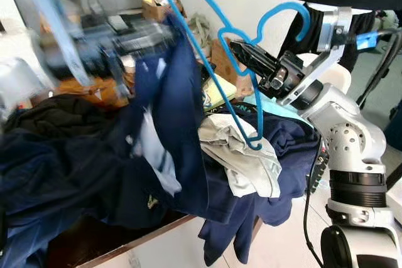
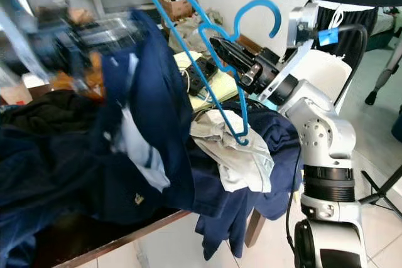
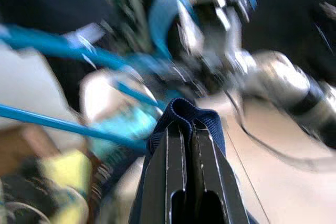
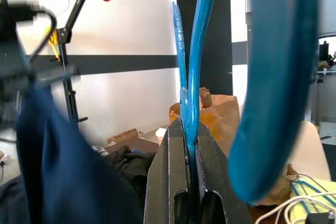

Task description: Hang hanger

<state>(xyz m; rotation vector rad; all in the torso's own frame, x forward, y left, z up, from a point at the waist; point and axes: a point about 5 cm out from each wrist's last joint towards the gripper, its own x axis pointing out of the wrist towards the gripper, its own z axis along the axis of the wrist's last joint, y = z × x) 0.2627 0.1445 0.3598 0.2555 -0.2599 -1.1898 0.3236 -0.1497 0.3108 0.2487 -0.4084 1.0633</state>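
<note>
One blue hanger (image 1: 207, 48) between right gripper (image 1: 235, 48) jaws

Blue hanger (image 1: 207, 61), navy garment (image 1: 176, 123), pale-grey cloth (image 1: 242, 155).

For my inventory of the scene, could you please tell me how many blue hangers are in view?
1. The blue hanger is raised above the clothes pile, gripped at its neck by the right tool. Others may be buried under the clothes.
</note>
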